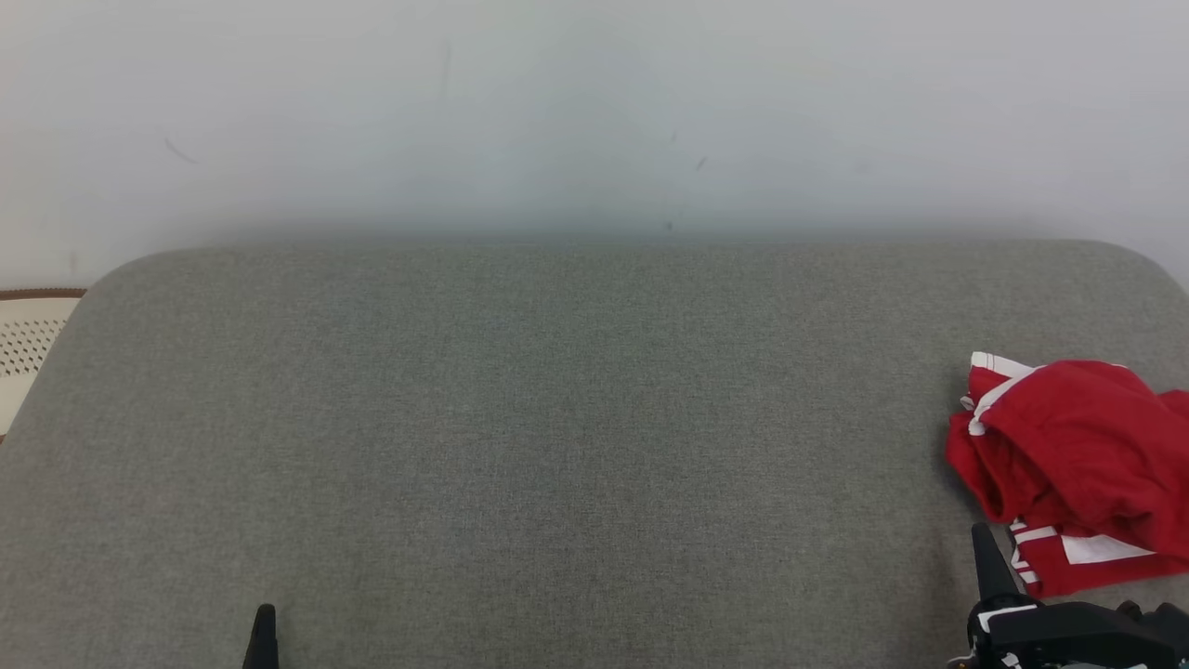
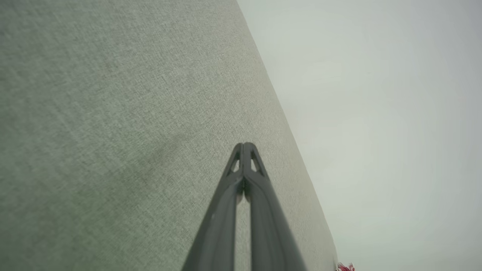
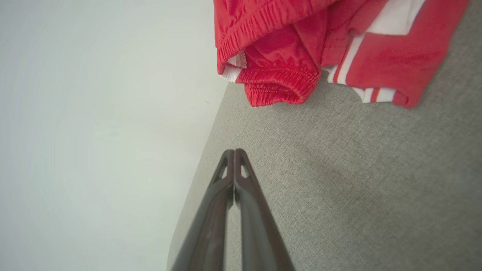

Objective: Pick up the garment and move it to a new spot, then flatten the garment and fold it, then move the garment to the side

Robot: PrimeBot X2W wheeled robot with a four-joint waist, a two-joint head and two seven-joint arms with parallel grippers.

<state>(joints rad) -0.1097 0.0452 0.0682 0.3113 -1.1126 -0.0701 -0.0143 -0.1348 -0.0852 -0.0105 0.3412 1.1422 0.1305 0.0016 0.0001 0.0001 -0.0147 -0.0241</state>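
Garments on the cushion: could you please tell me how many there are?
1: a crumpled red garment lies at the right end of the cushion, beside the right gripper; others could lie outside the frame.

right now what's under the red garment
The garment lies crumpled on the grey cushion, which shows bare beside it. Anything beneath its folds is covered.
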